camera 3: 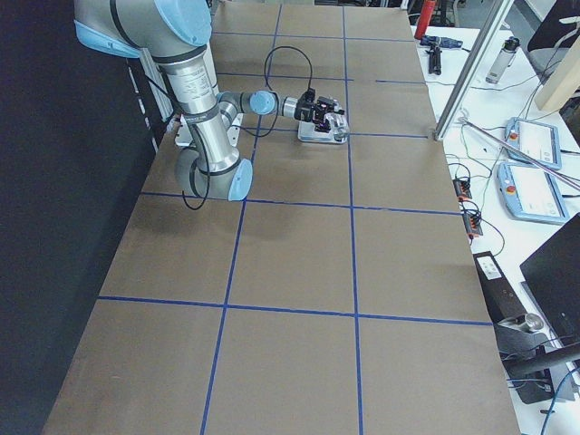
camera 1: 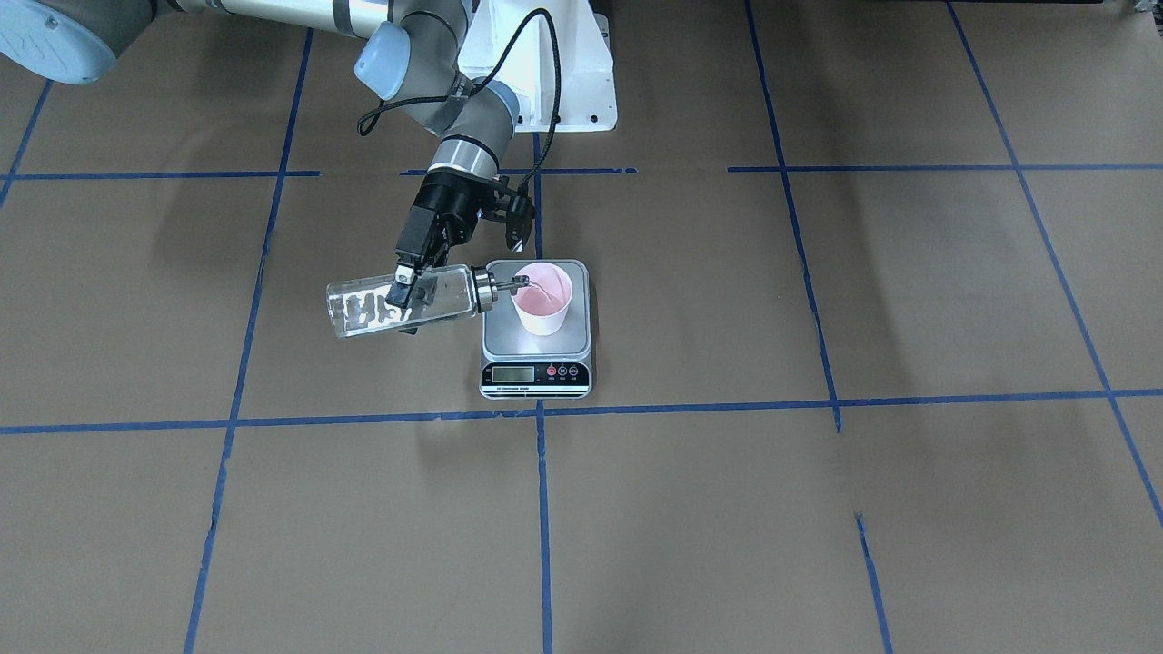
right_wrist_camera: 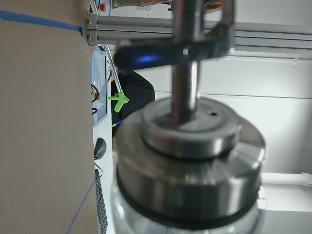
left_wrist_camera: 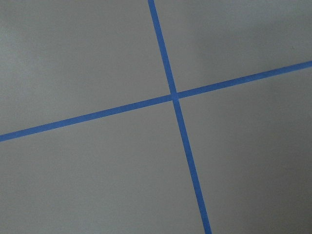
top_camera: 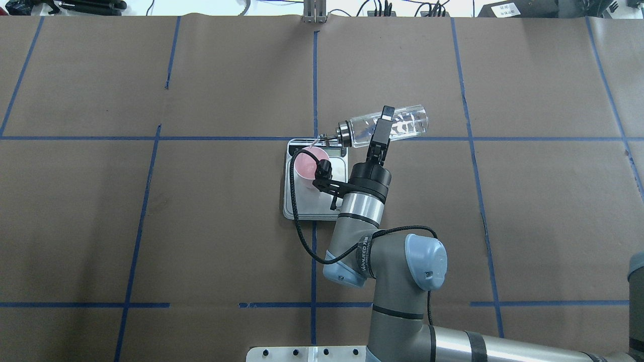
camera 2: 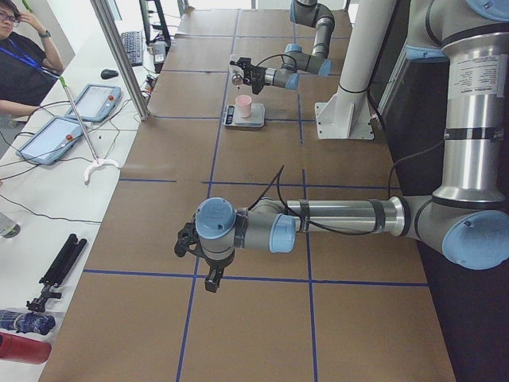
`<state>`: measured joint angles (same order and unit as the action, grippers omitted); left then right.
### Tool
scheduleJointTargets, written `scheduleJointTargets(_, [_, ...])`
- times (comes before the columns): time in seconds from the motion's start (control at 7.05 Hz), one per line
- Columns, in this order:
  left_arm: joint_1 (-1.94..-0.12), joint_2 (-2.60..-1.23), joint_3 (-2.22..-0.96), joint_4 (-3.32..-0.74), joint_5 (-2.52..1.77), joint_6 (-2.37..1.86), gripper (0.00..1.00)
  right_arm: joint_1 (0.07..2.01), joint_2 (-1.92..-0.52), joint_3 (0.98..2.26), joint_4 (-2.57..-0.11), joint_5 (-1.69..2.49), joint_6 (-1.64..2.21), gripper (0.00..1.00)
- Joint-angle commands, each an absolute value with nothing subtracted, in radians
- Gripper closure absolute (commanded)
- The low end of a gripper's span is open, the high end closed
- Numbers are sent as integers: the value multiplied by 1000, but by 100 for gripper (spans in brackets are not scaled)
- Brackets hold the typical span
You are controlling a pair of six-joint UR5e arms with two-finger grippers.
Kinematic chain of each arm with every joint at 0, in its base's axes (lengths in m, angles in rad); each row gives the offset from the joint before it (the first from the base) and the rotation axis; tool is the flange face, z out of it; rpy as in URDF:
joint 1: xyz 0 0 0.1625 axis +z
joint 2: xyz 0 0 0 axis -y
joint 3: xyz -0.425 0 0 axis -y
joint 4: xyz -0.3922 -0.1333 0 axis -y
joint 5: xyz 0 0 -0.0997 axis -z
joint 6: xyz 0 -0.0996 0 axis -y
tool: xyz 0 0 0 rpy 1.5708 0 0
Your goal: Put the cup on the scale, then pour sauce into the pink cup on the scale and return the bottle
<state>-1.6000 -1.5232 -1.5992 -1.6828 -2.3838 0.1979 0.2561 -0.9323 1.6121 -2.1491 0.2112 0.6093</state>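
The pink cup stands upright on the scale's steel platform, seen in the overhead view as cup and scale. My right gripper is shut on the clear glass bottle and holds it tipped almost flat, its metal spout over the cup's rim. A thin clear stream runs from the spout into the cup. The bottle's cap fills the right wrist view. My left gripper hangs low over bare table, far from the scale; I cannot tell whether it is open.
Brown paper with blue tape lines covers the table. The robot's white base stands behind the scale. Operators' tablets and tools lie on the side bench beyond the table's edge.
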Motion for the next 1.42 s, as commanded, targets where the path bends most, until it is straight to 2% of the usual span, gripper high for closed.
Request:
scheduleJointTargets(0.0, [-1600, -1523, -1601, -1684, -2384, 198, 0, 256, -936, 1620, -2146, 218, 708, 100])
scheduleJointTargets(0.14, [-1600, -1523, -1606, -1684, -2384, 198, 0, 256, -936, 1626, -2146, 224, 744, 100])
scheduleJointTargets(0.71, [-1600, -1523, -1611, -1686, -2384, 198, 0, 236, -963, 1799, -2120, 374, 839, 100])
scheduleJointTargets(1.13, [-1600, -1525, -1629, -1686, -2384, 199, 0, 221, -1076, 1833, -1612, 495, 838, 100])
scheduleJointTargets(1.28, [-1600, -1525, -1634, -1686, -2384, 199, 0, 224, -1119, 1888, -1503, 556, 838, 100])
